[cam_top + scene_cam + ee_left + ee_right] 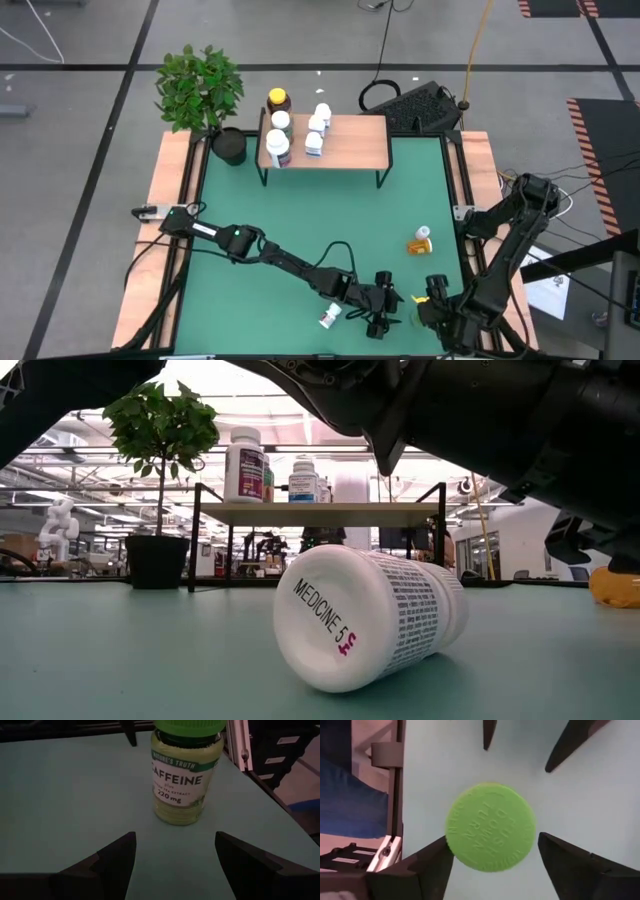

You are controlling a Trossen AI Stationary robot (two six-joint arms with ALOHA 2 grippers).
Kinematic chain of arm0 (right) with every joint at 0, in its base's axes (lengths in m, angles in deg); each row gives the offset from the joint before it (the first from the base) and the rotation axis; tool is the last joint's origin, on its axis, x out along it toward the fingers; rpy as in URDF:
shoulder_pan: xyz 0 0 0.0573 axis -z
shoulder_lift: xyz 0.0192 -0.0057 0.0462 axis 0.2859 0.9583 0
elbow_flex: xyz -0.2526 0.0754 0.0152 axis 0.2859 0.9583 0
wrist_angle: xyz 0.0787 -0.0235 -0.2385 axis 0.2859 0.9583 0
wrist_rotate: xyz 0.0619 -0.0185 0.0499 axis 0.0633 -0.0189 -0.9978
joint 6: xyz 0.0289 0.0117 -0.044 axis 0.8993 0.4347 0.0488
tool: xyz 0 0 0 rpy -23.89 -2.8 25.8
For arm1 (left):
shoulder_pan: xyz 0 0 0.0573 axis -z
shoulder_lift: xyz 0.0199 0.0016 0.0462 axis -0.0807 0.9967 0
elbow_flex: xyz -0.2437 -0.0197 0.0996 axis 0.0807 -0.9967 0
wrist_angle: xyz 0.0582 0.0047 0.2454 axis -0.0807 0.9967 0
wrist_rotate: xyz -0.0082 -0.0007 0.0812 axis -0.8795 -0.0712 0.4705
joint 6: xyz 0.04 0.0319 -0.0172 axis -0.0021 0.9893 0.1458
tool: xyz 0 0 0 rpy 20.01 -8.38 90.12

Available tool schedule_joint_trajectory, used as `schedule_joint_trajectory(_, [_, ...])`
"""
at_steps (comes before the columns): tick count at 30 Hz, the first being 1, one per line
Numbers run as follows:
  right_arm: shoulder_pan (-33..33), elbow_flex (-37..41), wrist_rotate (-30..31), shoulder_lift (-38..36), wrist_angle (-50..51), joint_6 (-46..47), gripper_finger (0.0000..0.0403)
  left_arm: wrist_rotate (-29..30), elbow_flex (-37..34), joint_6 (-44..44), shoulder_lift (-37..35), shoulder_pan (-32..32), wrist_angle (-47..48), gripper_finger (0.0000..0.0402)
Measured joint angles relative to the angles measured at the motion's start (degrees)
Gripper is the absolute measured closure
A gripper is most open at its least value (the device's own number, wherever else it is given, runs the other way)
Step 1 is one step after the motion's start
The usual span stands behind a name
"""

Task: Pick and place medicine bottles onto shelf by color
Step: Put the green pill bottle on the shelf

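Between both grippers' part-open fingers (570,865) stands the green bottle (185,775) — white bottle (328,318) lying beside, orange bottle (421,243) near.

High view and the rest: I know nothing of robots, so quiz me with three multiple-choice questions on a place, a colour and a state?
1. Where is the orange bottle? A on the shelf B on the table C in a gripper
2. What colour is the caffeine bottle's cap? A white B yellow C green
3. How is the MEDICINE 5 bottle? A upright B on its side C held aloft
Answers: 1 B, it sits on the green top, away from the shelf; 2 C, the left wrist view shows a green lid; 3 B, its round end faces the low camera.
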Motion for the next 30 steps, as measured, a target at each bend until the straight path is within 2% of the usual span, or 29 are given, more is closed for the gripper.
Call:
schedule_joint_trajectory(7, [1.60,0.00,0.02,-0.02,-3.26,-4.38,0.0194,-0.11,0.01,-1.73,0.00,0.00,0.00,0.0131])
schedule_joint_trajectory(11, [2.23,-0.02,0.04,-0.15,-3.59,-6.64,0.0216,-0.20,0.01,-2.67,0.00,0.02,0.00,0.0131])
schedule_joint_trajectory(16, [2.38,0.00,-0.04,-0.30,-5.11,-11.94,0.0216,-0.60,0.01,-2.70,0.00,0.13,-0.02,0.0131])
schedule_joint_trajectory(19, [2.22,0.00,-0.20,-1.04,-7.76,-19.84,0.0217,-3.54,0.01,-2.70,0.00,0.13,-1.54,0.0131])
schedule_joint_trajectory(25, [2.16,0.00,0.26,-2.80,-10.89,-35.28,0.0222,-13.26,0.01,-2.81,0.00,0.17,-6.50,0.0130])
schedule_joint_trajectory(30, [2.34,0.00,2.81,-3.45,-12.59,-44.27,0.0222,-14.99,0.01,-3.78,0.00,0.27,-8.04,0.0130])
